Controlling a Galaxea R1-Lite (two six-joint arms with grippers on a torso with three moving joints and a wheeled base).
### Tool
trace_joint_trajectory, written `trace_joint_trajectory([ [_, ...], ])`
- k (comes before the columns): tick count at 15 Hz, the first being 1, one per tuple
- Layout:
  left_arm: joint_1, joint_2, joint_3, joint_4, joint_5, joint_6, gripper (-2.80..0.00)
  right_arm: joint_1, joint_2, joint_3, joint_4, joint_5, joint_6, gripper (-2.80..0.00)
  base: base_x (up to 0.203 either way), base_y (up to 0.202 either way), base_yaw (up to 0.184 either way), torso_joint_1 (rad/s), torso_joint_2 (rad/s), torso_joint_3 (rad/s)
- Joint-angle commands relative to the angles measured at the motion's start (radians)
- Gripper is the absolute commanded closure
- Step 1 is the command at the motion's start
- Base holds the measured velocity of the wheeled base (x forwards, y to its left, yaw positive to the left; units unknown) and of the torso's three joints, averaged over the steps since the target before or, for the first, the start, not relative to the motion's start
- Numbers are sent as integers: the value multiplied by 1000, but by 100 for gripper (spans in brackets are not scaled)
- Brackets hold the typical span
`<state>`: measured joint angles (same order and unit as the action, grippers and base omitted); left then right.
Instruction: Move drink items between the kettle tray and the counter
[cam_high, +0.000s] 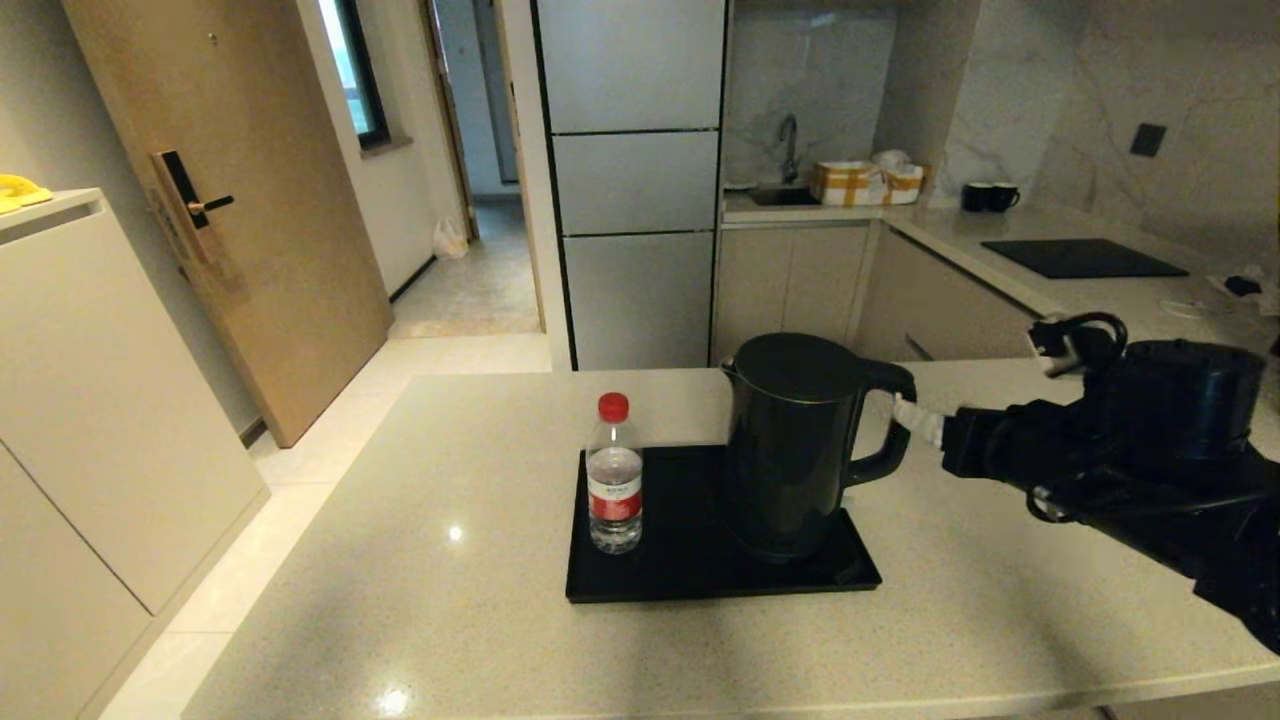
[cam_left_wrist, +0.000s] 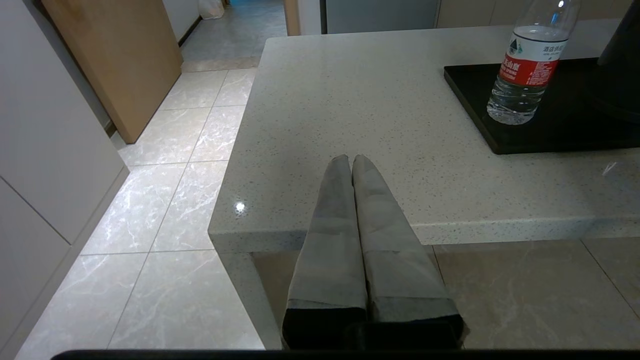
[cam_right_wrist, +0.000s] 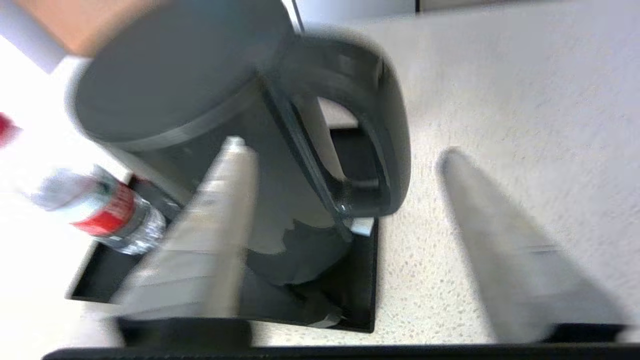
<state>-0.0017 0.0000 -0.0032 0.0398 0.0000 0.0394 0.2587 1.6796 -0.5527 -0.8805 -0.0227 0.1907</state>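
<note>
The left gripper (cam_left_wrist: 351, 165) sits nearest the robot, parked at the counter's front edge with its two fingers pressed together and holding nothing; the bottle and tray lie well off to its side and farther in.

Past that edge, the counter (cam_high: 420, 560) carries the kettle tray (cam_high: 690, 585), a flat black rectangle with its long side running across the robot's front. On the tray's left part stands the water bottle (cam_high: 613, 475), upright, red cap up. On the right part stands the kettle (cam_high: 790, 440), also upright, its long axis vertical, seated on the tray and not lifted.

The relation that matters is at the kettle's loop handle (cam_high: 890, 425), which sticks out toward the robot's right, straight at the right gripper (cam_high: 915, 415). That gripper reaches in level from the right with its fingers spread wide and empty. In the right wrist view the handle (cam_right_wrist: 385, 135) lies ahead in the gap, one finger (cam_right_wrist: 225, 200) showing before the kettle body and the other finger (cam_right_wrist: 480, 210) out over bare counter beyond the handle. Whether a fingertip touches the handle cannot be told.

The right arm is plainly the nearer one to the kettle. The handle's grip runs vertically, but the likely next move is to draw back from it and close empty.
</note>
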Motion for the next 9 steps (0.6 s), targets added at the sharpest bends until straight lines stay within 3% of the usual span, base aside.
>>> trace_joint_trajectory([
  [1, 0, 0, 0, 0, 0, 1, 0, 9, -200, -22, 72, 4, 2, 0, 0, 0, 0, 0, 0, 0],
  [5, 0, 0, 0, 0, 0, 1, 0, 72, -481, -133, 390, -14, 2, 0, 0, 0, 0, 0, 0, 0],
  [9, 0, 1, 0, 0, 0, 1, 0, 111, -716, -311, 808, -306, 17, 0, 0, 0, 0, 0, 0, 0],
])
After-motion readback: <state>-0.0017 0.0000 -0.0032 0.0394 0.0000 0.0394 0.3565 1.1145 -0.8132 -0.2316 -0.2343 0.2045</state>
